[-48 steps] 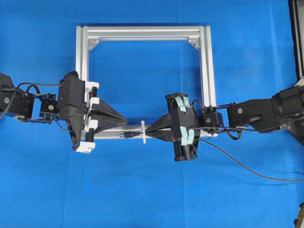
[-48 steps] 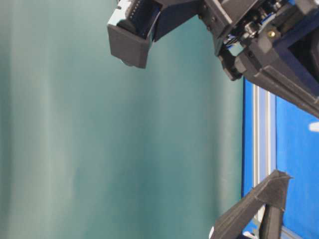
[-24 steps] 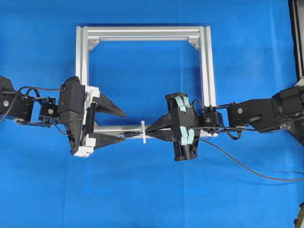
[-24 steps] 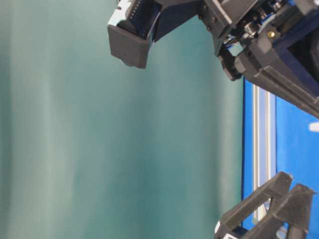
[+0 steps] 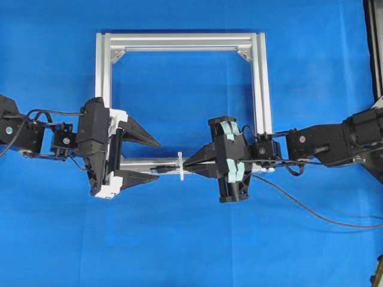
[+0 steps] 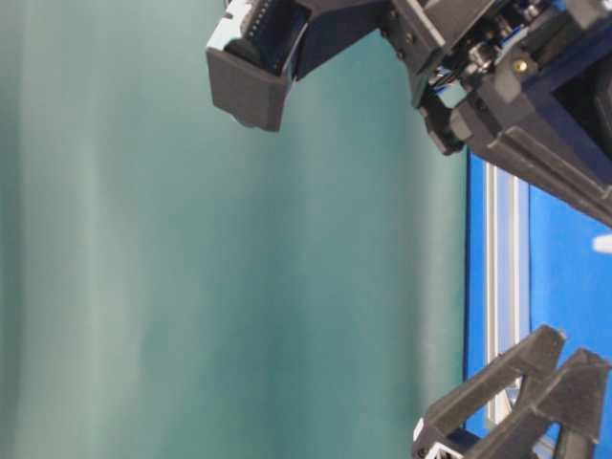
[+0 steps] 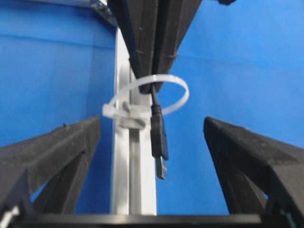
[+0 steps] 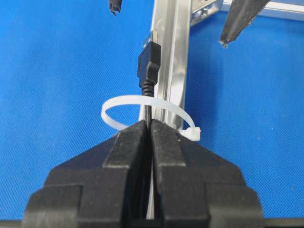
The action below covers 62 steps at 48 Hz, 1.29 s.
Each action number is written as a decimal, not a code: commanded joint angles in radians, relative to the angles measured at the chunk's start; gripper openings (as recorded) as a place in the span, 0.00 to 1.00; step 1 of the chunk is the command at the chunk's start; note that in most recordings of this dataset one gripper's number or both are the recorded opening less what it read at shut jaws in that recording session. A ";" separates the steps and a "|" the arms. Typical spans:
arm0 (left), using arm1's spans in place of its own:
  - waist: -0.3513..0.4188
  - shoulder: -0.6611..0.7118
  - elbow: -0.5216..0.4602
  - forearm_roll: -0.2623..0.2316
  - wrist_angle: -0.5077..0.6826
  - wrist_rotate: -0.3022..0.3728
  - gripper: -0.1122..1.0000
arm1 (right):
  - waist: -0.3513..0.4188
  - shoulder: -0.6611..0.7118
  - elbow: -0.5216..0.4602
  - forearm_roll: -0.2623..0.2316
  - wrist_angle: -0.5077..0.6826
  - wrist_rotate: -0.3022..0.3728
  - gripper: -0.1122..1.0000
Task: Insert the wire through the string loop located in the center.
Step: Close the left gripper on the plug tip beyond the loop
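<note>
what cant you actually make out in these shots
- Thin black wire behind the loop: right wrist view, hidden inside the shut right gripper.
- White zip-tie string loop: overhead view, too small to show the plug through it.
- Silver aluminium frame: table-level view, mostly cut off by edge and arms.

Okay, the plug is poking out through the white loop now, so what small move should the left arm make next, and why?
Probably close the left gripper on the wire. Its plug end has passed through the string loop and hangs between the open left fingers, untouched, while the right gripper pinches the cable behind the loop. Gripping there would let the left arm pull it onward.
</note>
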 commanded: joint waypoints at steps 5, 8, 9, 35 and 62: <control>-0.003 0.021 -0.037 0.003 0.015 0.002 0.91 | -0.003 -0.011 -0.012 -0.002 -0.003 0.002 0.07; -0.003 0.046 -0.052 0.003 0.028 0.002 0.91 | -0.005 -0.011 -0.012 -0.002 -0.003 0.002 0.07; -0.003 0.054 -0.057 0.003 0.031 0.002 0.91 | -0.005 -0.011 -0.011 -0.002 -0.003 0.002 0.07; 0.002 0.083 -0.086 0.003 0.074 0.002 0.91 | -0.005 -0.011 -0.011 -0.002 -0.002 0.002 0.07; 0.002 0.081 -0.086 0.003 0.074 0.002 0.91 | -0.005 -0.011 -0.011 -0.002 -0.002 0.002 0.07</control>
